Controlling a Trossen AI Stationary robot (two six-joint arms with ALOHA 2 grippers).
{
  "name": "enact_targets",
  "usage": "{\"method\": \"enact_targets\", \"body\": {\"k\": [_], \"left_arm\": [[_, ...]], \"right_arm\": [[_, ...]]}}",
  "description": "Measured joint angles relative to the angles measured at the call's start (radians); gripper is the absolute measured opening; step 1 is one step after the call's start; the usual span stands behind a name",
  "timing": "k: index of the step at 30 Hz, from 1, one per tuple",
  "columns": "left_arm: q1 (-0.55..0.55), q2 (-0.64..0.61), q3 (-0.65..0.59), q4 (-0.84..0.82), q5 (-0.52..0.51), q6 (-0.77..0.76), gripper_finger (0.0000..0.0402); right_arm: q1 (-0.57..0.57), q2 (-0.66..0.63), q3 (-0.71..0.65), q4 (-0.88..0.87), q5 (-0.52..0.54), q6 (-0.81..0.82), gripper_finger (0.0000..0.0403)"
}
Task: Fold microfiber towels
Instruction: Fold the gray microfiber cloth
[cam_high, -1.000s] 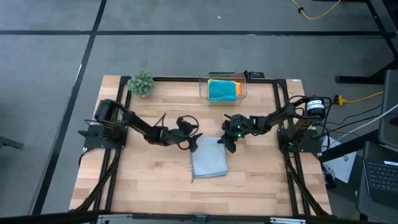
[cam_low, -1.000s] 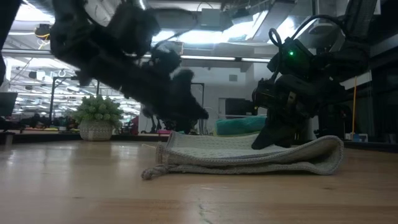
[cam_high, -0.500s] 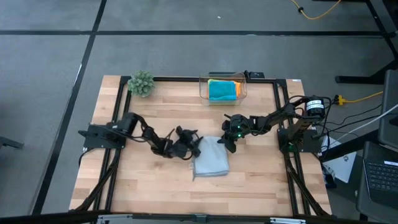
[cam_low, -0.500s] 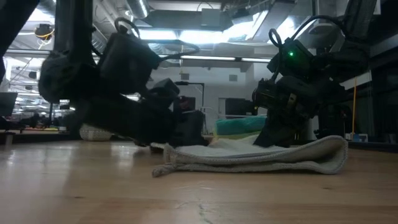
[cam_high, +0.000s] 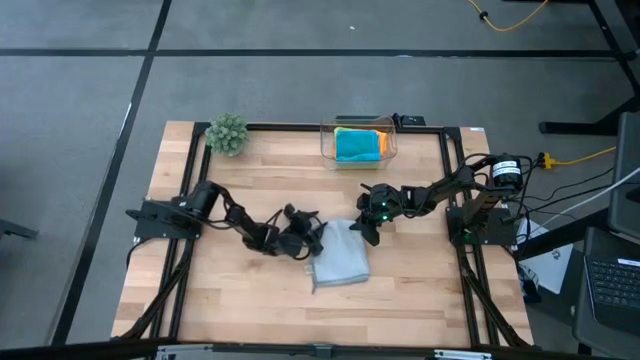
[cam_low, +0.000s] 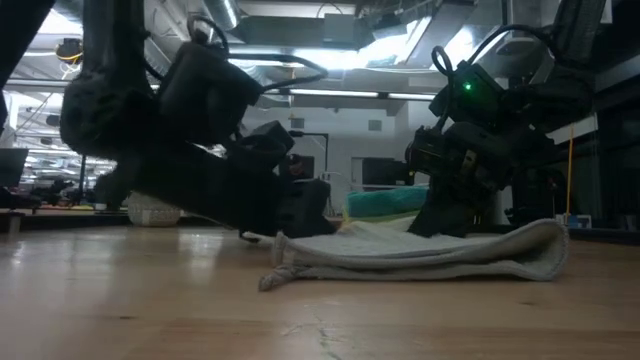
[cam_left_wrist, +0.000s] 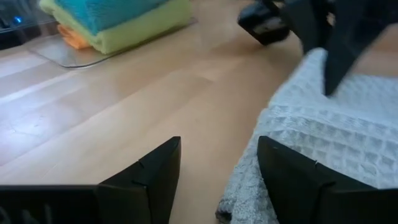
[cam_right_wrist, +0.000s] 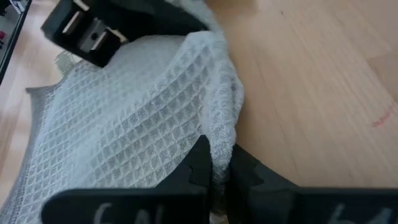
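A light grey microfiber towel (cam_high: 338, 260) lies folded in the middle of the table, its fold (cam_low: 545, 250) toward the right. My left gripper (cam_left_wrist: 217, 168) is low over the wood at the towel's left far corner, open, with the towel's edge (cam_left_wrist: 239, 196) between its fingers. My right gripper (cam_high: 363, 232) is shut on the towel's far right corner. Turquoise, lime green and orange towels (cam_high: 358, 144) lie stacked in a clear box. My left gripper lies nearly level, coming from the table's left; one finger (cam_left_wrist: 292, 180) lies on or against the grey towel's left edge (cam_left_wrist: 267, 124), the other (cam_left_wrist: 155, 174) over bare wood. My right gripper pinches the towel's thick folded edge (cam_right_wrist: 219, 140) at its far right corner between both fingers, slanting down from the right. The towel rests flat on the table.
The clear box (cam_high: 326, 140) stands at the far edge, a small green plant (cam_high: 227, 133) at the far left corner. Bare wood lies toward the near edge (cam_high: 300, 320) and left of the towel.
My left gripper has come down to the table at the towel's left edge, staying open. The towel's left end has slid a little toward the right; its right corner stays in my still right gripper.
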Motion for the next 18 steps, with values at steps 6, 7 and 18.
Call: {"method": "enact_targets", "body": {"k": [6, 7, 18], "left_arm": [[-0.031, -0.059, -0.001, -0.134, -0.064, 0.01, 0.0206], [-0.033, -0.078, -0.001, -0.153, -0.088, 0.028, 0.0206], [-0.043, -0.383, -0.007, -0.32, -0.185, 0.288, 0.0206]], "right_arm": [[0.0, 0.0, 0.0, -0.001, 0.0, 0.001, 0.0019], [0.0, 0.0, 0.0, -0.002, 0.0, 0.002, 0.0019], [0.0, 0.0, 0.001, -0.007, -0.005, 0.004, 0.0019]]}}
